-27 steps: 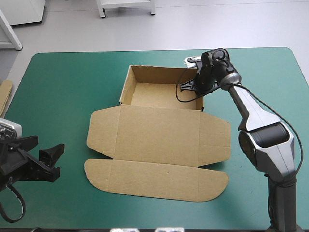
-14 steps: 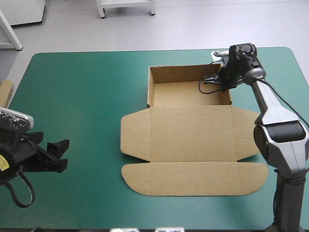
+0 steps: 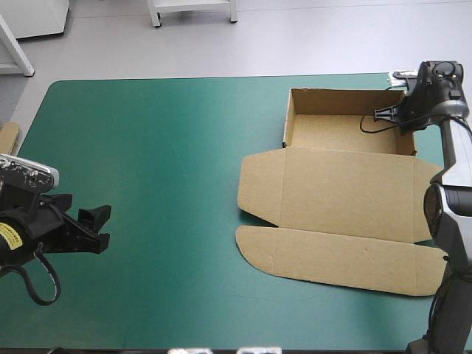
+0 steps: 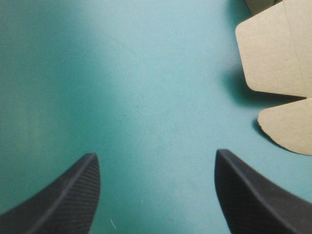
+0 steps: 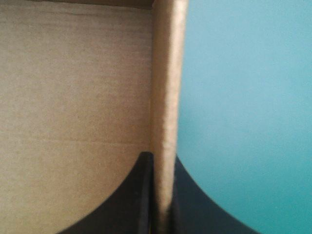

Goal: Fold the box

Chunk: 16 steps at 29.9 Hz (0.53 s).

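The table (image 3: 162, 147), under its teal-green cover, fills most of the high view. On its right half lies the brown box (image 3: 346, 195) of cut corrugated board, an open tray with the lid lying flat. The tray stands toward the table's far right corner with all four walls raised. The lid spreads from the tray's near wall toward the near edge, with a rounded flap at each side. A long front flap with rounded ends lies nearest the robot. The whole sheet sits slightly askew to the table's edges.

The right arm reaches along the table's right edge to the tray. The right gripper (image 3: 403, 120) is clamped on the tray's right wall, close to the far corner. In the right wrist view its black fingers (image 5: 141, 195) all but meet, with that wall (image 5: 165, 97) upright between them. One finger is inside over the tray's floor and the other outside over the cover.

The left gripper (image 3: 99, 227) hangs over bare cover near the table's left edge, well apart from the box and pointing right toward it. Its fingers (image 4: 73, 195) stand wide apart with only cover between them. The left wrist view shows two of the lid's rounded flaps (image 4: 278, 53) ahead and off to one side.

An edge of more brown board (image 3: 7, 140) shows at the table's left edge.
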{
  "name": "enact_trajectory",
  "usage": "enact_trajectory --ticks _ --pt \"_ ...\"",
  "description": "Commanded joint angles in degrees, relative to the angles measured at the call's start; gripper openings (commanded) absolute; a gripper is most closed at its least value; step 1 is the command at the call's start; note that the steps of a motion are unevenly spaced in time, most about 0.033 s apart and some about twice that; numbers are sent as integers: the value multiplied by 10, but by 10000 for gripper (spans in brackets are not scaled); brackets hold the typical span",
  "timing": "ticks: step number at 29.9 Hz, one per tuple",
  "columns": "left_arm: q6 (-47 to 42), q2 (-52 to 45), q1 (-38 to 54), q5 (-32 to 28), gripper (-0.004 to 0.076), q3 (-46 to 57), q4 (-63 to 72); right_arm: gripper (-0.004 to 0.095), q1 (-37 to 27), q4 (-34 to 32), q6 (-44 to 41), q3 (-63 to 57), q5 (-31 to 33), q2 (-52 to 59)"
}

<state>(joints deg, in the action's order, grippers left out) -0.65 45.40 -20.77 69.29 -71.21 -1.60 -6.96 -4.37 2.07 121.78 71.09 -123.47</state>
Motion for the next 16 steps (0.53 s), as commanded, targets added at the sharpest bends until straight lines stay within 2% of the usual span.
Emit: enact_trajectory --ticks 1,9,16 --pt "-4 4 -2 -30 479 -12 2 -12 -34 -36 15 16 1 43" --pt "-4 4 -2 -27 478 -12 2 -11 -126 -85 17 16 -25 43" --pt "-4 4 -2 -18 478 -12 2 -11 -208 -77 26 16 -40 18"
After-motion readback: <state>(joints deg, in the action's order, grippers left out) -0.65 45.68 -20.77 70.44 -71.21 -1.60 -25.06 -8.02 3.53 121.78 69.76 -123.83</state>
